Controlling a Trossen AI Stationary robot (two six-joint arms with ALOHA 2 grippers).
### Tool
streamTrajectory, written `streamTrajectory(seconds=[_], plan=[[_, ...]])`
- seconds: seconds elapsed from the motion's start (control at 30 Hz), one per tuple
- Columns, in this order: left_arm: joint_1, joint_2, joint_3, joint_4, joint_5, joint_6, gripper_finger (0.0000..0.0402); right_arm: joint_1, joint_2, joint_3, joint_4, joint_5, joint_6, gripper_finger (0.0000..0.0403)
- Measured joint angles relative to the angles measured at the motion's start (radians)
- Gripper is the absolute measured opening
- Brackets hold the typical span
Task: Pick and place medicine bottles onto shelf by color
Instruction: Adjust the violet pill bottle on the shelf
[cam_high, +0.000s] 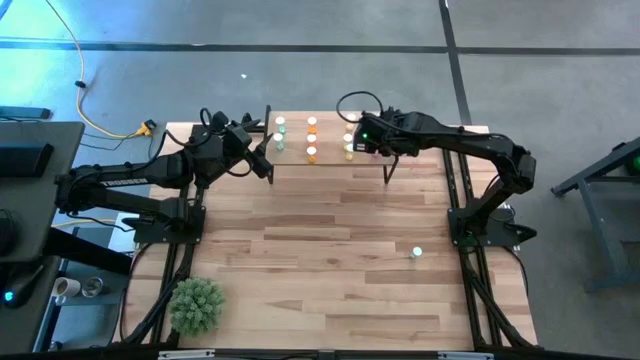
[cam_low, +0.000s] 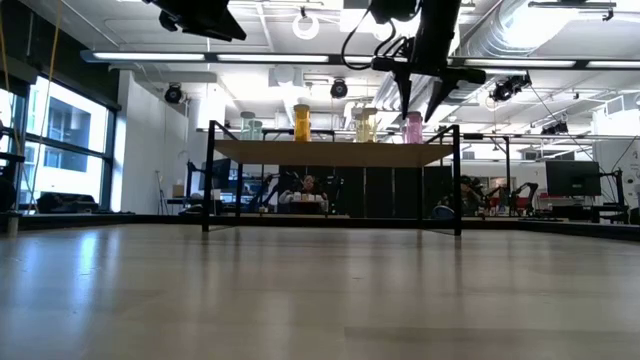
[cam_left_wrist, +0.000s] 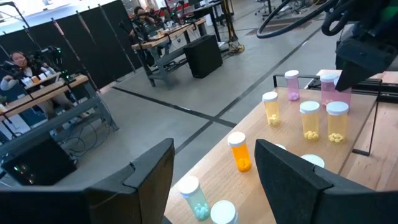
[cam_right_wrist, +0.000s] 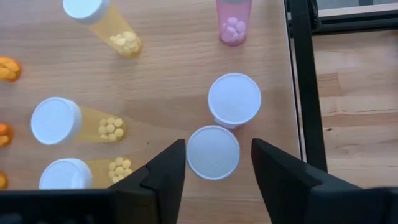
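The shelf (cam_high: 315, 150) stands at the table's far edge on black legs. On it the medicine bottles stand upright on their bases in groups: green (cam_left_wrist: 198, 199) at the left, then orange (cam_left_wrist: 239, 152), yellow (cam_left_wrist: 310, 121) and pink (cam_left_wrist: 291, 84) at the right end. My right gripper (cam_right_wrist: 217, 146) hangs open over the right end, pointing steeply down. Its fingers stand on either side of a white-capped bottle (cam_right_wrist: 213, 163), and a gap shows beside the cap. My left gripper (cam_left_wrist: 214, 168) waits open and level at the shelf's left end.
One more bottle (cam_high: 417, 253) stands alone on the tabletop toward the near right. A green plant (cam_high: 197, 305) sits at the near left corner. A second white cap (cam_right_wrist: 234, 99) stands close behind the straddled one, and the shelf's black frame (cam_right_wrist: 305, 81) runs just beside them.
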Motion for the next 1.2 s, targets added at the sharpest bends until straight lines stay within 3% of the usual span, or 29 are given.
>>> streamTrajectory(seconds=[0.3, 0.77, 1.2], plan=[[0.0, 0.0, 0.0, -0.003, 0.0, 0.0, 0.0211, 0.0, 0.0, 0.0, 0.0, -0.012, -0.023, 0.0114], [0.0, 0.0, 0.0, -0.003, 0.0, 0.0, 0.0211, 0.053, -0.023, 0.001, -0.049, -0.044, -0.044, 0.0109], [0.0, 0.0, 0.0, -0.003, 0.0, -0.008, 0.0211, 0.064, -0.028, 0.001, -0.082, 0.013, -0.097, 0.0108]])
